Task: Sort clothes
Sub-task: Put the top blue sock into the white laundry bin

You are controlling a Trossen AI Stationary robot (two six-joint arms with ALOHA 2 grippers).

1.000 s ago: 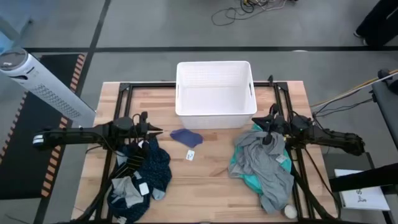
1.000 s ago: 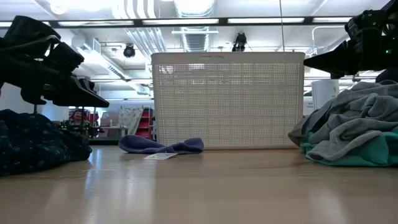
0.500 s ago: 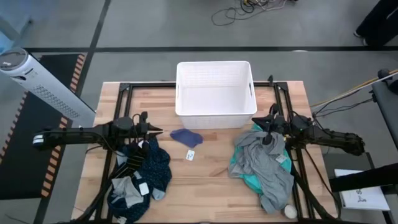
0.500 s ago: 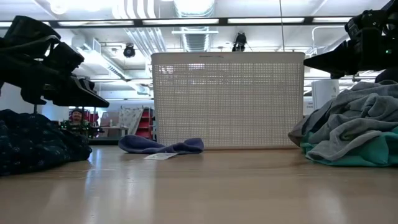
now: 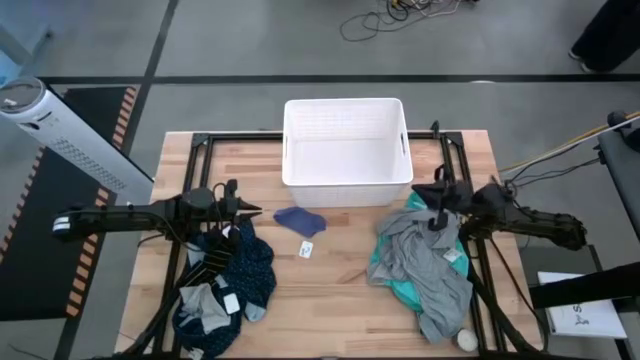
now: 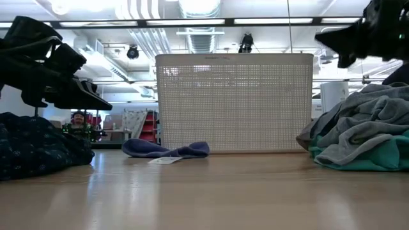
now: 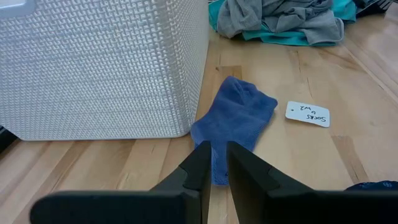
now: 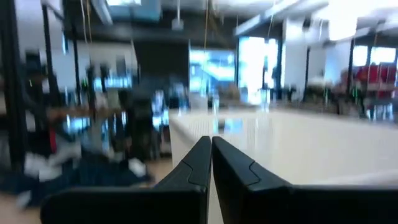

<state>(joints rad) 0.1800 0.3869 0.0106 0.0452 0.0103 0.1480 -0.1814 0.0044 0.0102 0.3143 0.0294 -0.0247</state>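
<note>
Your tabletop carries the white basket at its far edge, centred between the two heaps so either arm can reach it. The grey shirt lies over the teal garment near the right edge; the navy speckled garment with grey and black socks sits near the left edge. The small blue-purple cloth lies just before the basket's front wall. Your left end effector hangs closed and empty, pointed at that cloth. Your right end effector hangs closed above the shirt, holding nothing.
</note>
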